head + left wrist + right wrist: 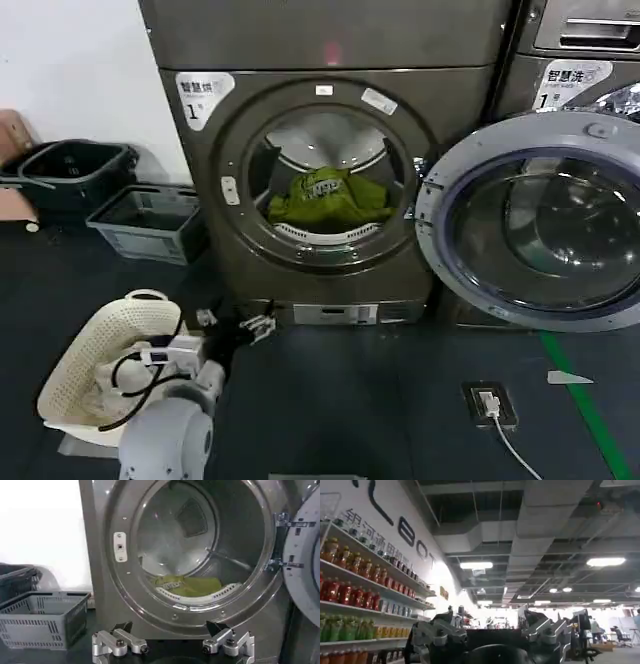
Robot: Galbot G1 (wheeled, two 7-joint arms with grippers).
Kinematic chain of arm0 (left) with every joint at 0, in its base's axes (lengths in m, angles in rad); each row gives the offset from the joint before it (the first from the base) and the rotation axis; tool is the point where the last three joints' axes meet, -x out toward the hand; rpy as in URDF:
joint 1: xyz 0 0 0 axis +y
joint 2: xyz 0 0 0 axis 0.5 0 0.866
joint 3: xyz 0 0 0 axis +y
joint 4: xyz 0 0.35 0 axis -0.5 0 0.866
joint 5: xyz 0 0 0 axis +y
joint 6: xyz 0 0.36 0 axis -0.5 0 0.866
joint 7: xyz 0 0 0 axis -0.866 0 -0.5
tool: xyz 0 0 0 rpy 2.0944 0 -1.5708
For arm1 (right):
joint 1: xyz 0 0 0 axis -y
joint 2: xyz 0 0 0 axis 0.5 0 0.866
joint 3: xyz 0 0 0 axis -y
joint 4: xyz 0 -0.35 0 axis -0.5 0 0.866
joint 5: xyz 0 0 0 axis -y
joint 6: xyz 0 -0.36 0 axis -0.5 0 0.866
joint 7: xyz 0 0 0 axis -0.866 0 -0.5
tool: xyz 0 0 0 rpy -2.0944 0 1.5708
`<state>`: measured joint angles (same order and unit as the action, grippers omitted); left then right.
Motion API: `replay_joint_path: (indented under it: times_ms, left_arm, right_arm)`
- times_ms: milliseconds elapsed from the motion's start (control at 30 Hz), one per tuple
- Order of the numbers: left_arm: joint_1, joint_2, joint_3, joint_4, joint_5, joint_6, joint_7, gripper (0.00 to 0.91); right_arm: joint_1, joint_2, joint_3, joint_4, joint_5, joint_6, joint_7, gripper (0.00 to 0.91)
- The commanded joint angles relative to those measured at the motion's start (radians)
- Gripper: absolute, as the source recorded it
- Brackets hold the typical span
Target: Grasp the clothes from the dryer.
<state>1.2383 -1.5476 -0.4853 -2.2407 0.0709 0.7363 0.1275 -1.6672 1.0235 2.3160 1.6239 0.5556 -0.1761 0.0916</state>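
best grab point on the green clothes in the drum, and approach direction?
Take the raised, bunched middle of the clothes, near the pale patch. They lie low at the drum front of the dryer, so the open left claw should probably enter straight through the porthole, clearing the lip, door swung right.

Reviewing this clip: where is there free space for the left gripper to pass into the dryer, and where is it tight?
The porthole of the dryer is free above the clothes, with its door swung right. Dark floor between the open left gripper and the machine front is bare. Leftward is crowded: white basket, grey crate, dark bin.
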Motion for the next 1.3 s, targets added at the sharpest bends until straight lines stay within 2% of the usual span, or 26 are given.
replay_joint_path:
  times_ms: [33,1300]
  left_arm:
    - [0.0,0.0,0.002,0.002,0.002,0.049,0.002,0.907]
    - [-0.003,0.0,0.013,0.012,0.01,0.049,0.015,0.907]
  right_arm:
    - [0.0,0.0,0.001,0.0,0.0,0.001,0.001,0.907]
    - [0.004,0.016,-0.003,0.001,-0.005,0.006,0.001,0.907]
